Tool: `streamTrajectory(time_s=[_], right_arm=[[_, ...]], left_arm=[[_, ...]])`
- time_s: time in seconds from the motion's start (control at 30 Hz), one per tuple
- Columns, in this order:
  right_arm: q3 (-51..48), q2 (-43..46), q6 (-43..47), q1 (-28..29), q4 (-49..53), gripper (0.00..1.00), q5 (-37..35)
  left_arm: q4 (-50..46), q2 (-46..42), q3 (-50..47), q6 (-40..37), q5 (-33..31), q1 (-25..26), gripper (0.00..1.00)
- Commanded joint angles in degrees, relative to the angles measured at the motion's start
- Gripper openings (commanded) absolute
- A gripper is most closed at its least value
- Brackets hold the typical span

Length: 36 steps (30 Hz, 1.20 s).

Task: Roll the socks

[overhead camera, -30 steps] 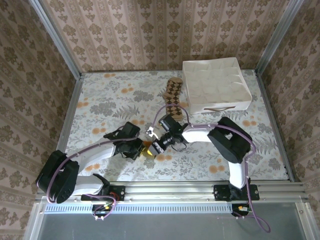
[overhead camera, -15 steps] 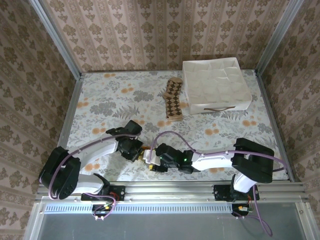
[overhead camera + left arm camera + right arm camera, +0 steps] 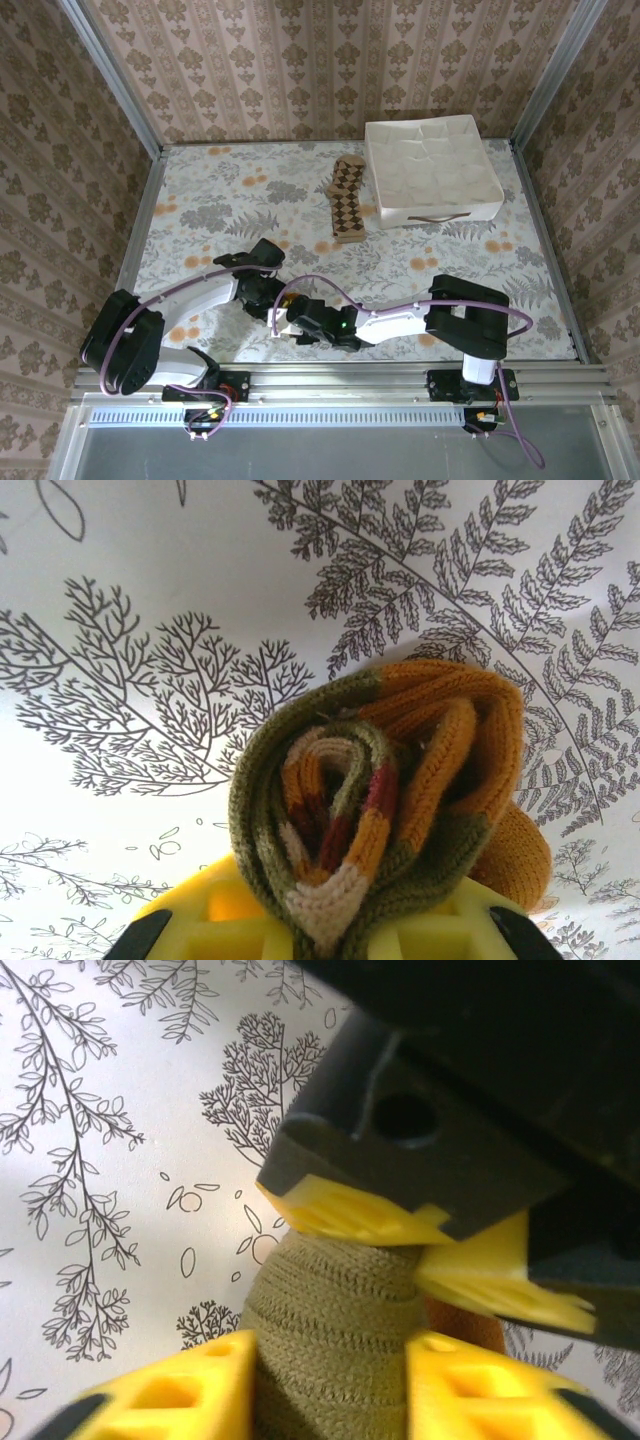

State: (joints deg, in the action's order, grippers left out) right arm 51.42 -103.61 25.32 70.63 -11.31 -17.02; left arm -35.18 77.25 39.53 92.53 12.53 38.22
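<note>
The olive-green sock [image 3: 380,800] with orange, cream and red stripes is wound into a roll just above the floral tabletop. My left gripper [image 3: 335,935] is shut on its lower end, one yellow finger on each side. In the right wrist view the roll's plain olive side [image 3: 335,1310] sits between the yellow fingers of my right gripper [image 3: 330,1380], which press on both flanks. The left gripper's yellow fingertips [image 3: 350,1215] touch the roll from above. From above, both grippers meet near the front edge [image 3: 285,312]. The argyle sock [image 3: 347,200] lies flat and unrolled at the back.
A white fabric box [image 3: 430,170] stands at the back right, right beside the argyle sock. The metal rail [image 3: 340,378] at the near edge runs close in front of both grippers. Patterned walls enclose the table.
My right arm has swung from mid-table down toward the near edge, and its gripper has closed on the roll. The left gripper has stayed shut on the sock and barely shifted.
</note>
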Motion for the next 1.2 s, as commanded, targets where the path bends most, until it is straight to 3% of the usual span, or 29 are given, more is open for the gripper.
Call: streamTrajectory(time_s=[0.0, 0.07, 0.2, 0.33, 0.47, 0.8, 1.17], right_arm=[[-0.03, -3.00, -3.35, -0.55, 5.75, 0.22, -3.33], [-0.77, -3.31, -5.25, -0.77, 6.71, 0.13, -2.77], [-1.93, -3.21, -9.22, -2.13, 8.75, 0.02, 1.28], [-2.27, -3.42, -12.64, -4.44, 10.38, 0.00, 7.13], [-2.29, -3.41, -15.22, -6.64, 11.16, 0.00, 12.73], [-0.01, -4.84, -21.96, -14.18, 13.36, 0.00, 29.34], [1.39, -7.55, -28.00, -20.48, 14.53, 0.00, 39.79]], left_arm=[[-6.79, 0.76, -1.22, -1.78, -1.72, -0.50, 0.00], [-6.75, -0.33, -1.08, -2.22, -1.72, -0.85, 0.02], [-5.98, -4.74, -1.12, -3.36, -2.55, -2.05, 0.29], [-4.16, -10.27, -1.87, -4.76, -2.87, -4.20, 0.50], [-1.65, -15.38, -3.16, -5.96, -2.82, -5.77, 0.64], [4.73, -21.87, -7.94, -6.92, -0.46, -5.96, 0.69], [17.28, -16.63, -10.83, -5.87, 0.54, -3.51, 0.69]])
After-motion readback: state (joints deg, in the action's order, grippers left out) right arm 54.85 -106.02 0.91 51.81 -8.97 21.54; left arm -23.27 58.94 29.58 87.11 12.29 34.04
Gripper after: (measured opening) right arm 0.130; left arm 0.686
